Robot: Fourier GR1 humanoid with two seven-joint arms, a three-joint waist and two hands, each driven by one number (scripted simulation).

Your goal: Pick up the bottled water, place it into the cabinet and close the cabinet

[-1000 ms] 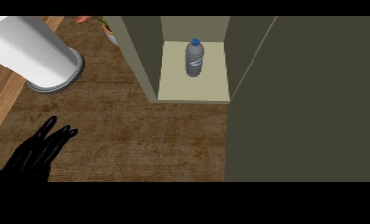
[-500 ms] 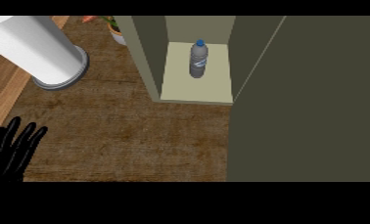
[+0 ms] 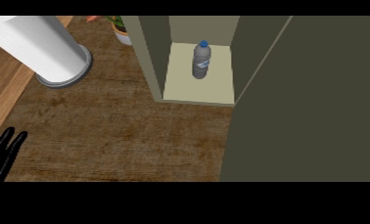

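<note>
Brown, grainy surface [image 3: 123, 130] fills the lower left of the frame, and at its far left edge only a few black fingertips of the left robot hand [image 3: 9, 145] show, straight and holding nothing. The bottled water [image 3: 202, 60] stands upright well apart from it, up and to the right, inside the cabinet [image 3: 155, 56] on its pale shelf floor, blue cap on top. The rest of that robot hand is cut off by the frame edge, and the right robot hand does not show. The olive cabinet door [image 3: 303, 100] stands open, covering the right side of the frame. A white cylinder on a grey base [image 3: 51, 52] stands in the upper left, and a potted plant [image 3: 119, 26], partly cut off, sits just beside the cabinet's left wall.
</note>
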